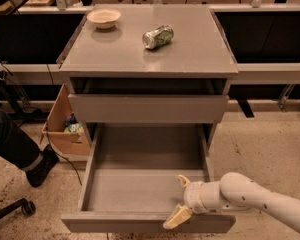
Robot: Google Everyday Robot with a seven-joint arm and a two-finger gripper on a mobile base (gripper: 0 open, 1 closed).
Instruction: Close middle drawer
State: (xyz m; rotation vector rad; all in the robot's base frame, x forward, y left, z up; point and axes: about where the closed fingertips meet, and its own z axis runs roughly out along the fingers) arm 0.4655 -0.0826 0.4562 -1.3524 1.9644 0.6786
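Note:
The middle drawer [140, 189] is pulled far out of the grey cabinet [150, 54], and its grey inside is empty. Its flat front panel [115, 223] faces the camera at the bottom of the view. My gripper [180, 200] comes in from the right on a white arm [250, 199], at the right end of the drawer's front. It is open. One tan finger [182, 181] is inside the drawer and the other finger [176, 217] lies over the front panel, so the two straddle the panel's top edge.
Above the open drawer, another grey drawer front [147, 109] stands slightly out with a dark gap above it. On the cabinet top are a bowl [104, 18] and a crushed can [158, 36]. A cardboard box [65, 126] and a person's leg [20, 149] are at the left.

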